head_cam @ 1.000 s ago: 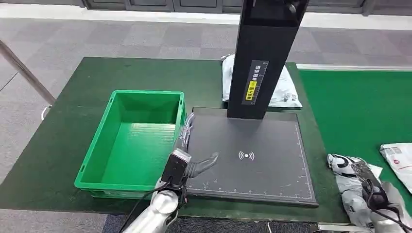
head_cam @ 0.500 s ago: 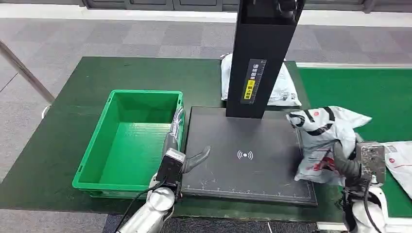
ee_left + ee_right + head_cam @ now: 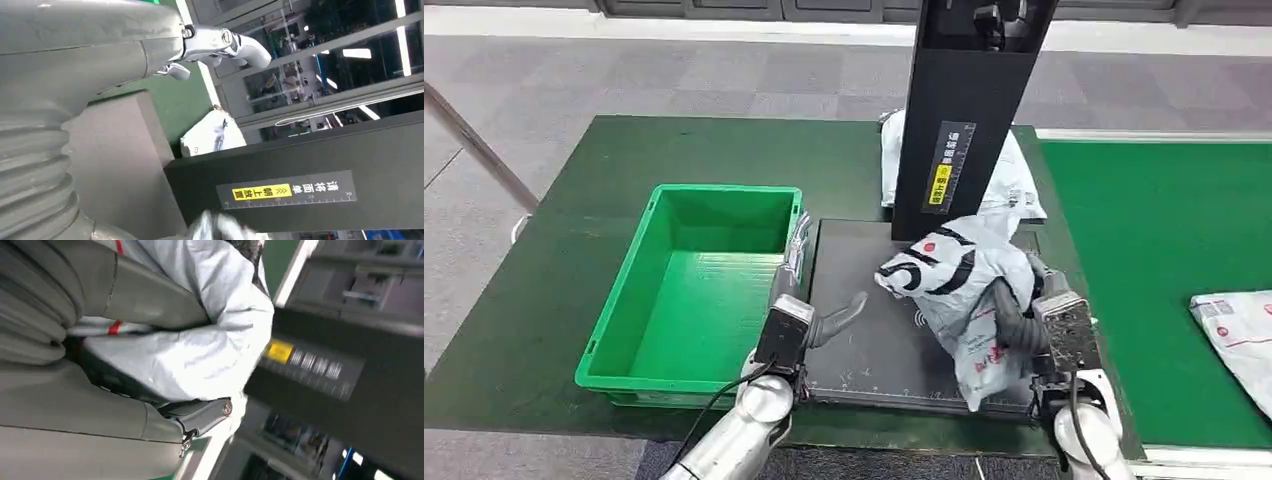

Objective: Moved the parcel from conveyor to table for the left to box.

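Across the green counter (image 3: 624, 160) in front of me, the biggest thing is the black scanner post (image 3: 964, 110) rising from its dark pad (image 3: 874, 350), with the empty green box (image 3: 694, 290) just to the left of the pad and the conveyor (image 3: 1164, 240) running off on my right. Another parcel (image 3: 1014, 185) lies behind the post, and one more (image 3: 1239, 325) sits on the conveyor, well apart from my hands.

Over the pad, the grey parcel (image 3: 959, 290) with black and red markings hangs bunched up in my right hand (image 3: 1029, 330), my fingers wrapped around its lower part; the right wrist view shows the bag pressed against my palm. Its lower end seems at or near the pad, though I cannot tell whether it touches.

My left hand (image 3: 824, 325) rests at the pad's left edge beside the box, fingers apart, holding nothing.

I judge the carry from the conveyor nearly done: what is left is to set the parcel down and release it, then for my left hand to box it.
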